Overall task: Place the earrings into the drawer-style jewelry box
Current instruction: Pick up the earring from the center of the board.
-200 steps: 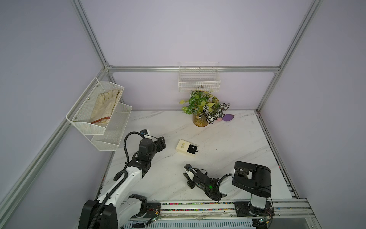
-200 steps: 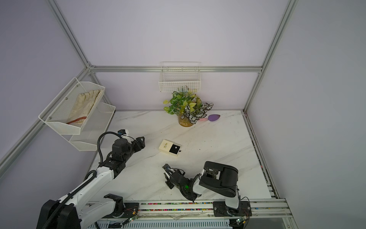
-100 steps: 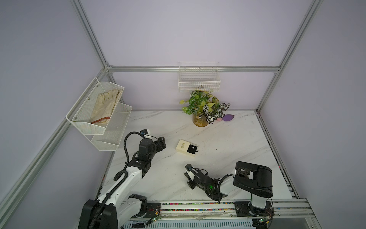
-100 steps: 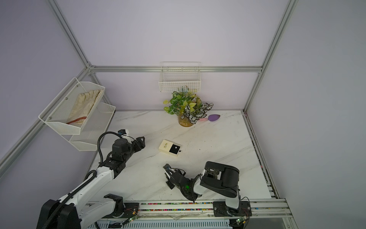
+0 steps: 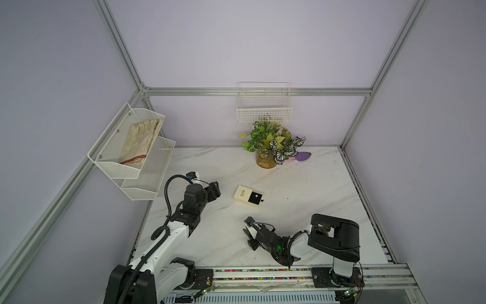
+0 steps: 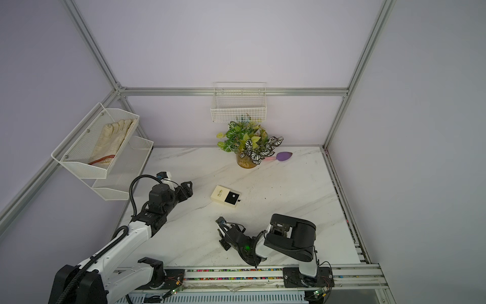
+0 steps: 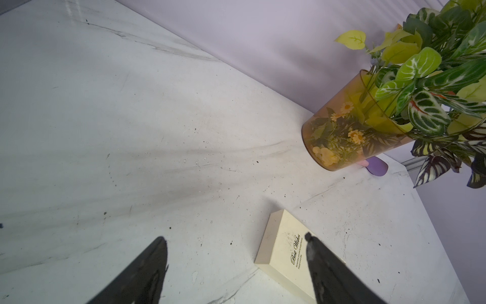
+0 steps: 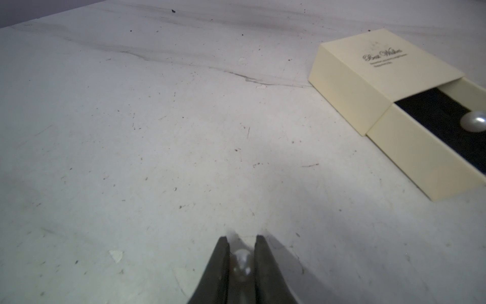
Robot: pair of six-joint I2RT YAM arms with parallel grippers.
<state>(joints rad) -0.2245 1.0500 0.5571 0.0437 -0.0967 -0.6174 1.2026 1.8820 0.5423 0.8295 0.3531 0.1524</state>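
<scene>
The right gripper (image 8: 242, 238) is closing its jaws around one pearl earring (image 8: 241, 264), close to the worktop (image 8: 131, 131) and apart from the jewelry box (image 8: 349, 79). The other earring (image 8: 474, 124) lies on the black lining of the box's pulled-out drawer (image 8: 420, 158). The left gripper (image 7: 234, 238) hovers near the box, jaws released and empty.
</scene>
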